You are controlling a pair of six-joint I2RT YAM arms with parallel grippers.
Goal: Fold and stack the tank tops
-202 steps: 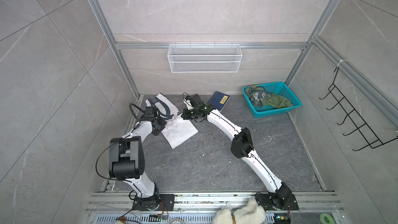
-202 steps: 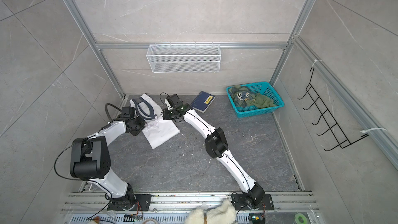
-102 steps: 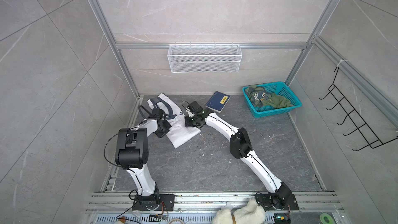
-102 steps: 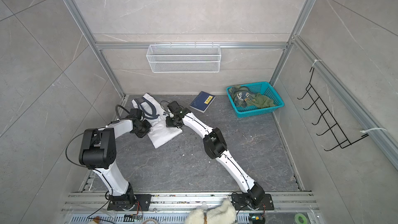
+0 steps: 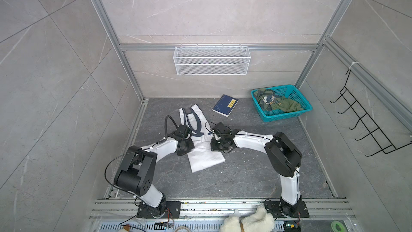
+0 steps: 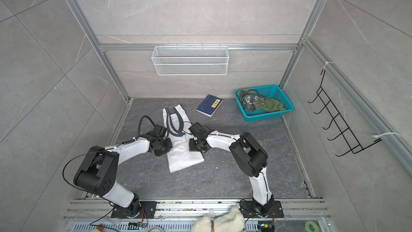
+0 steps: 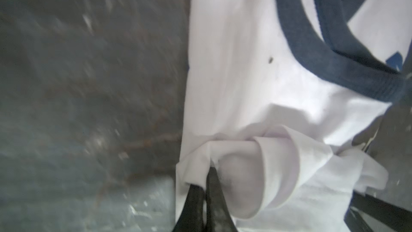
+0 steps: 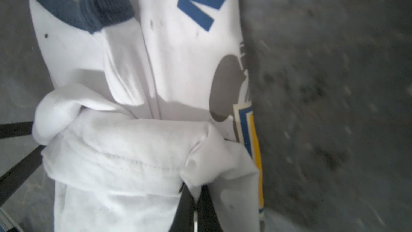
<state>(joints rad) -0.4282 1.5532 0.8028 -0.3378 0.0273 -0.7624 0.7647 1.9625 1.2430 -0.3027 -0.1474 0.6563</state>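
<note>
Two claws grip the white tank top point(image 5: 206, 159), which lies stretched on the grey counter point(image 5: 245, 175) in both top views, with its navy straps point(image 5: 192, 122) at the far end. The left claw point(image 5: 184, 147) is at its left edge and the right claw point(image 5: 217, 146) at its right edge, about the middle of the cloth. The olive tank top point(image 5: 287, 106) lies crumpled in the teal basket point(image 5: 285, 118), well apart, with a navy book point(image 5: 225, 108) between them. In the left wrist view the black fingers point(image 7: 195, 207) are clenched on a rolled white fold. In the right wrist view the fingers point(image 8: 207, 208) pinch a bunched white fold beside the blue letters point(image 8: 205, 3).
</note>
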